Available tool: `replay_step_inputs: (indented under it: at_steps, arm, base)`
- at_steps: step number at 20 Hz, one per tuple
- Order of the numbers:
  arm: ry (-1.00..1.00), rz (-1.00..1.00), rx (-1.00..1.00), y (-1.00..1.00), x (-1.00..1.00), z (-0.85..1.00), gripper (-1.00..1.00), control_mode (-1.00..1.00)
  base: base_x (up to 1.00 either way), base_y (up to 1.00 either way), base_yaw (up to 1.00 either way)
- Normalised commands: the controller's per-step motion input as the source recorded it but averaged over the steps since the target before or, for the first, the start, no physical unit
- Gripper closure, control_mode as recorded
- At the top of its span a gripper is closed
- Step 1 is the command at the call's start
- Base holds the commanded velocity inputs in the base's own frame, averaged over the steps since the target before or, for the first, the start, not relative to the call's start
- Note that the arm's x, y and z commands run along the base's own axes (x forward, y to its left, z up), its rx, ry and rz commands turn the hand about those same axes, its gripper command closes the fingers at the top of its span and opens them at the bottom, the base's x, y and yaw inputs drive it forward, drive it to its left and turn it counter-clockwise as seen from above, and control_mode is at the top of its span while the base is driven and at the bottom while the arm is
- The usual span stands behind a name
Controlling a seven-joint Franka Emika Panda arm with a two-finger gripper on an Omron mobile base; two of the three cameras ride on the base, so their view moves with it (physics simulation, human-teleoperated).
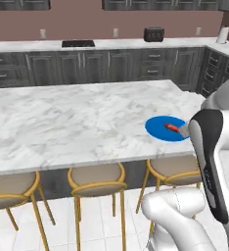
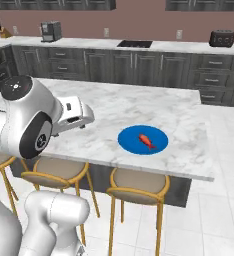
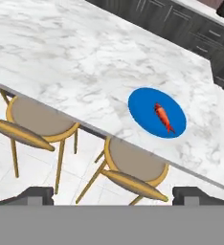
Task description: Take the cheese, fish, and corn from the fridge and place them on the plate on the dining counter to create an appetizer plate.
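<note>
A flat blue plate [image 1: 166,128] [image 2: 143,139] [image 3: 157,112] lies near the front edge of the marble dining counter [image 1: 72,122] [image 2: 139,105] [image 3: 61,52]. On it rests the small red-orange fish [image 2: 147,141] [image 3: 163,116] [image 1: 171,127]. My gripper [image 3: 115,195] hovers off the counter's front edge, above the stools, open and with nothing between its fingertips [image 3: 36,194]. My white hand [image 2: 73,113] sits to the left of the plate, well apart from it. The cheese, the corn and the fridge are out of view.
Yellow-framed round stools [image 1: 97,179] [image 2: 139,182] [image 3: 39,119] line the counter's near side. Dark wall cabinets with a marble worktop [image 1: 111,44] run along the back, carrying a toaster [image 1: 154,34] and a coffee machine [image 2: 50,31].
</note>
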Motion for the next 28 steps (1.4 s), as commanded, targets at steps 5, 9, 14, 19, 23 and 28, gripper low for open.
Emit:
replay_step_inputs:
  at_steps: [5,9,14,19,23,28]
  arm:
    - [0.0,0.0,0.0,0.0,0.0,0.0,-1.0,1.0]
    - [0.0,0.0,0.0,0.0,0.0,0.0,-1.0,1.0]
    - [0.0,0.0,0.0,0.0,0.0,0.0,-1.0,1.0]
    - [0.0,0.0,0.0,0.0,0.0,0.0,-1.0,1.0]
    - [0.0,0.0,0.0,0.0,0.0,0.0,-1.0,1.0]
    - [0.0,0.0,0.0,0.0,0.0,0.0,-1.0,1.0]
  base:
    - [-0.37,1.0,0.31]
    - [0.06,1.0,0.18]
    - [0.32,1.0,0.2]
    - [0.38,1.0,0.27]
    - [0.39,1.0,0.43]
    - [0.6,0.97,0.52]
